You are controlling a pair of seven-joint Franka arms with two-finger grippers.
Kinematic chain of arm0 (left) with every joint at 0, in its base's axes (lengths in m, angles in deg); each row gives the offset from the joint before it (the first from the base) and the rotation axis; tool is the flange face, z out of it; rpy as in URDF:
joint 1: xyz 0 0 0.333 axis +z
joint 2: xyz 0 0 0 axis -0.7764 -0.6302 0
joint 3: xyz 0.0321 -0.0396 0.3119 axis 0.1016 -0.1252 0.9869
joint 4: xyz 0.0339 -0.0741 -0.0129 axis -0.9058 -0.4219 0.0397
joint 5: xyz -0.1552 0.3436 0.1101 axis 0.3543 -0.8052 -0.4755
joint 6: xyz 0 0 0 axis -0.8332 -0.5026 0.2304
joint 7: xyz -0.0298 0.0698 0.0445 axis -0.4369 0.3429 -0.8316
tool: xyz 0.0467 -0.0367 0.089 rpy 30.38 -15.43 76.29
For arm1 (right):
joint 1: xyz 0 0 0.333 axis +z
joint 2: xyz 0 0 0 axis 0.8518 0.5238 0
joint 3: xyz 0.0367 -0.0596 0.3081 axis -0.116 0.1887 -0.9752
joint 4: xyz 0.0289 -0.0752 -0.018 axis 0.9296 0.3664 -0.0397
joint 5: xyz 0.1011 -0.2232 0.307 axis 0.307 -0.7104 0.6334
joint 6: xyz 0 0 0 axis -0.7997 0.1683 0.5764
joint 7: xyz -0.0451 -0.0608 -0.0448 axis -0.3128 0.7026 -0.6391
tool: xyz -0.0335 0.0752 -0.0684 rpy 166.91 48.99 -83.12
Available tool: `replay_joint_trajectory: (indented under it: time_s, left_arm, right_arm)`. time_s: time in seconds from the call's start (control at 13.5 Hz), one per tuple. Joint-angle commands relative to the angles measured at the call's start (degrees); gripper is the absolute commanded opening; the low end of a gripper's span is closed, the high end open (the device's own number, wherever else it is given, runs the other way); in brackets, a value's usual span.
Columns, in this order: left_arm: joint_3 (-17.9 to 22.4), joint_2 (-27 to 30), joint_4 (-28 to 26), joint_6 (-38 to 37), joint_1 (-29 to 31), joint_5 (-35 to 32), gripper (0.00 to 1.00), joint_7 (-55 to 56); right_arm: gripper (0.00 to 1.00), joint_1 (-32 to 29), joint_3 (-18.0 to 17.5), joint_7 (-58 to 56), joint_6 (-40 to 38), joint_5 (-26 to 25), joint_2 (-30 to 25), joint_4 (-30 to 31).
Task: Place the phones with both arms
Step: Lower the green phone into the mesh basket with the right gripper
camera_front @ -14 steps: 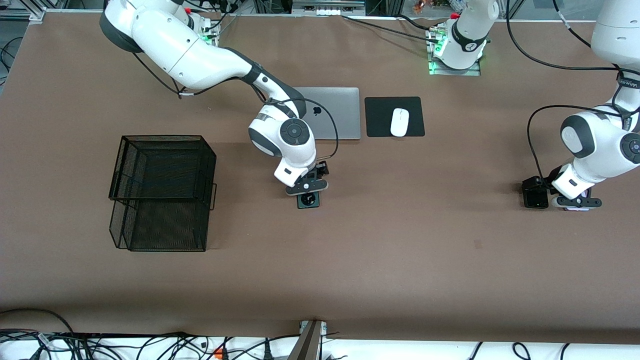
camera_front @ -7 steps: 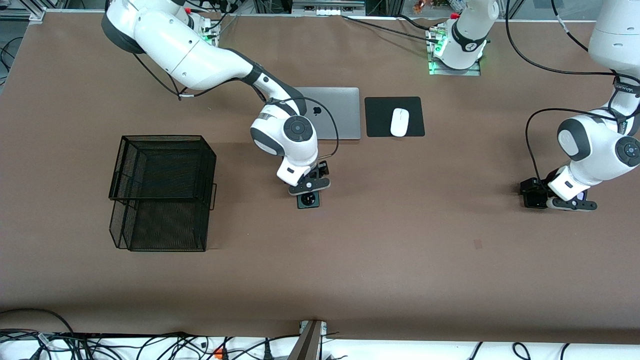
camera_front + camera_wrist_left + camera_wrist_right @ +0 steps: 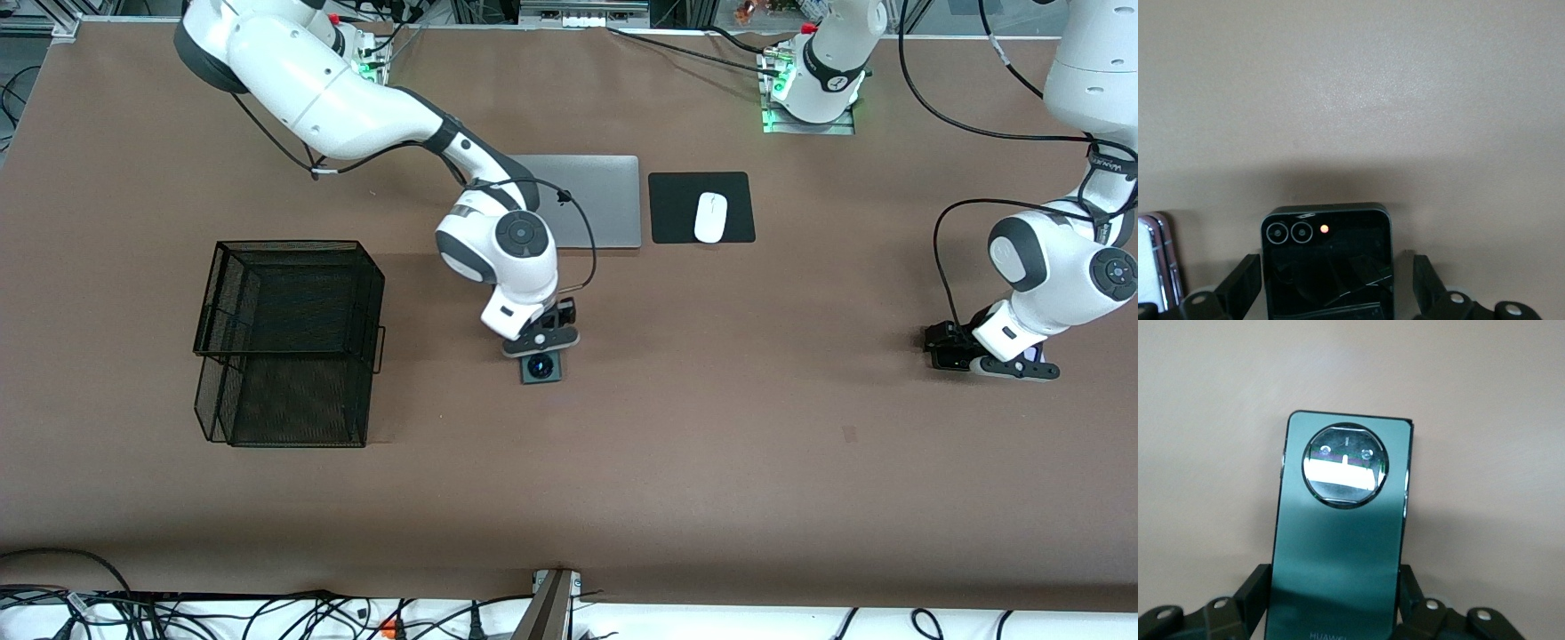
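Note:
My right gripper (image 3: 540,343) (image 3: 1333,588) is shut on the long dark-green phone (image 3: 542,367) (image 3: 1341,533), holding it by its long edges just above the middle of the table, round camera ring outward. Toward the left arm's end of the table, my left gripper (image 3: 953,354) (image 3: 1335,281) stands open low over the small black phone (image 3: 1328,260), one finger (image 3: 1243,283) on each side and clear of its edges. The pale lilac-white phone (image 3: 1035,355) (image 3: 1155,260) lies flat beside the black one, mostly hidden under the left arm.
A black wire-mesh basket (image 3: 289,342) stands toward the right arm's end of the table. A closed silver laptop (image 3: 605,200) and a white mouse (image 3: 710,217) on a black pad (image 3: 673,209) lie farther from the front camera than the green phone.
The right gripper has shut on the green phone and shifted it slightly toward the basket and off the table. The left gripper has come down a little over the black phone.

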Motion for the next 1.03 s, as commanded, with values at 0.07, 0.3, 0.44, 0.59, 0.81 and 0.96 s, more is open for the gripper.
replay_joint_trajectory:
  time_s: [0.07,0.3,0.44,0.59,0.81,0.96]
  left_arm:
    - [0.1,-0.5,1.3,0.0,0.0,-0.7,0.69,-1.3]
    - [0.0,-0.6,1.3,0.0,0.1,-0.7,0.55,-1.3]
    - [0.1,-0.7,1.5,0.0,0.2,-0.7,0.38,-1.3]
    - [0.1,-0.7,2.5,-0.5,-0.2,-0.7,0.2,-0.9]
    - [0.0,-0.6,7.6,-7.9,-0.6,-0.7,0.0,-0.6]
    - [0.0,-0.6,8.8,-9.2,-0.7,-0.7,0.0,-0.5]
  right_arm:
    - [0.08,-4.9,1.8,-5.7,-10.2,7.3,-13.2,1.3]
    - [0.08,-5.4,12.4,-22.7,-16.0,20.8,-22.8,1.8]
    - [0.07,-5.4,19.7,-34.7,-20.0,26.6,-27.5,3.3]
    - [0.03,-5.4,24.9,-40.2,-22.1,27.9,-31.1,5.8]
    - [0.03,-5.3,30.5,-45.5,-19.6,28.5,-35.5,12.5]
    - [0.01,-5.3,32.6,-45.6,-10.7,29.2,-41.8,23.9]
